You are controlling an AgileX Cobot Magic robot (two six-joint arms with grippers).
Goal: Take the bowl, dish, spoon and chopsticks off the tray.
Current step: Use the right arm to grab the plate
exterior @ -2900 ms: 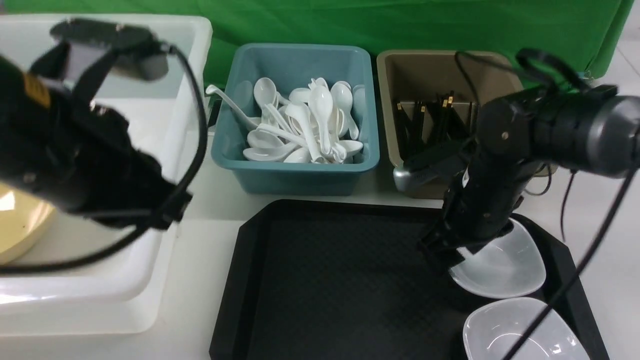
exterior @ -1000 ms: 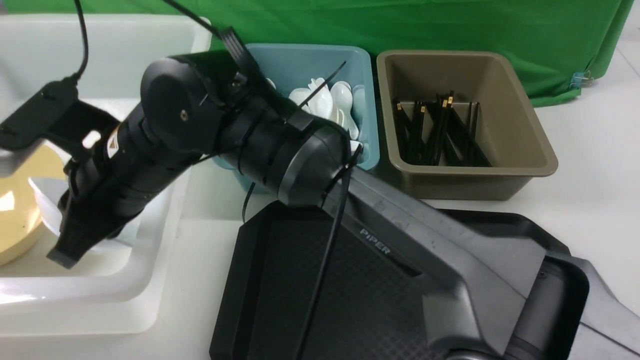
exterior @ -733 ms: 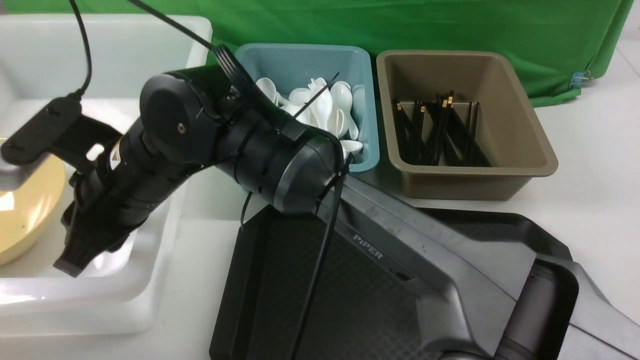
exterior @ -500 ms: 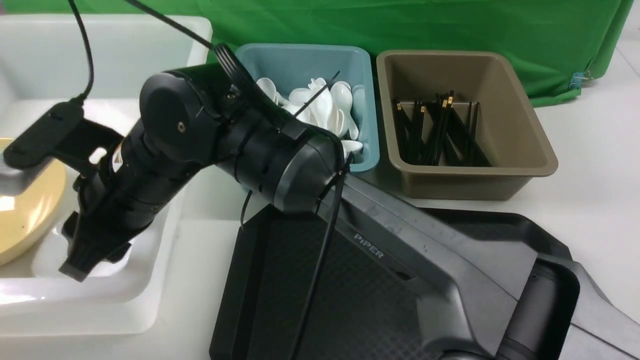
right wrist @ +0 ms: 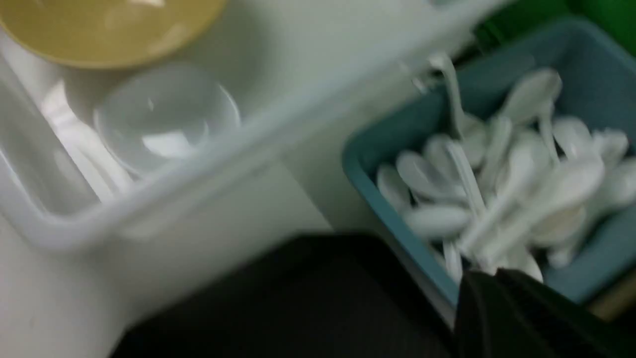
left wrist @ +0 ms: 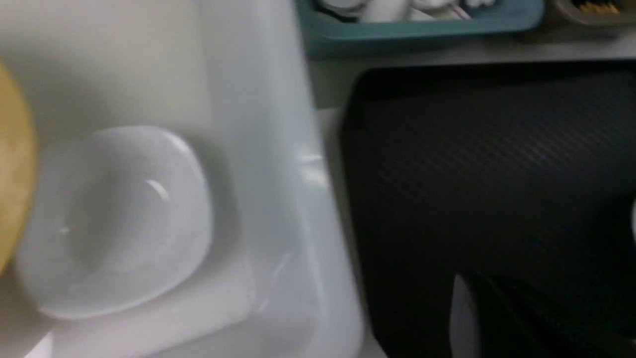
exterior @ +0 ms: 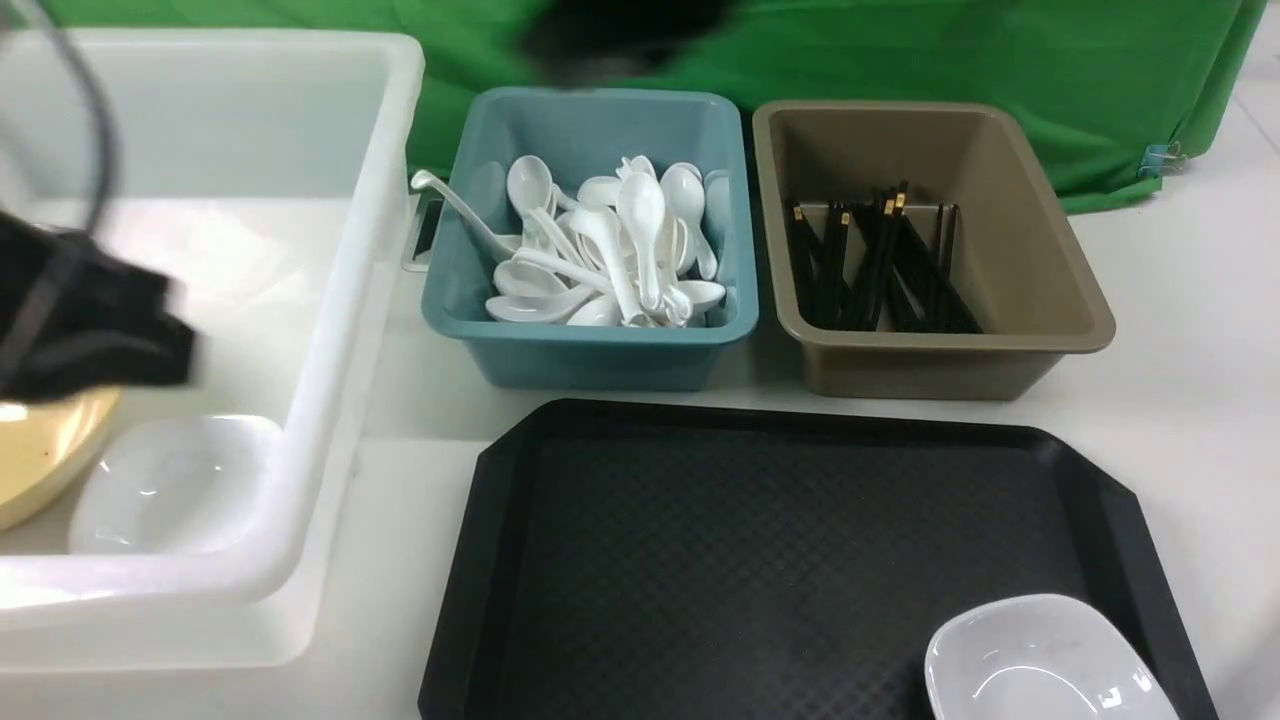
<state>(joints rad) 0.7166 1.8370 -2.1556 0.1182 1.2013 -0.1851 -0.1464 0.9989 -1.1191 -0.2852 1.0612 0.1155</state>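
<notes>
Left gripper [left wrist: 479, 298] closed high over white plastic tub, right gripper [right wrist: 484, 291] closed near teal plastic bin [exterior: 590, 350] of white spoons [exterior: 620, 250], glossy mustard-yellow round bowl [exterior: 40, 450] in white plastic tub [exterior: 350, 300], well apart from both grippers.

The front view looks forward and down from the robot's side over the tray [exterior: 760, 540], white tub [exterior: 345, 300], teal bin [exterior: 590, 350] and brown bin [exterior: 940, 365]. Both wrist views hang close and blurred: the left over the tub's wall and tray edge, the right over tub and teal bin. All three share the white dish [exterior: 170, 485] in the tub.
</notes>
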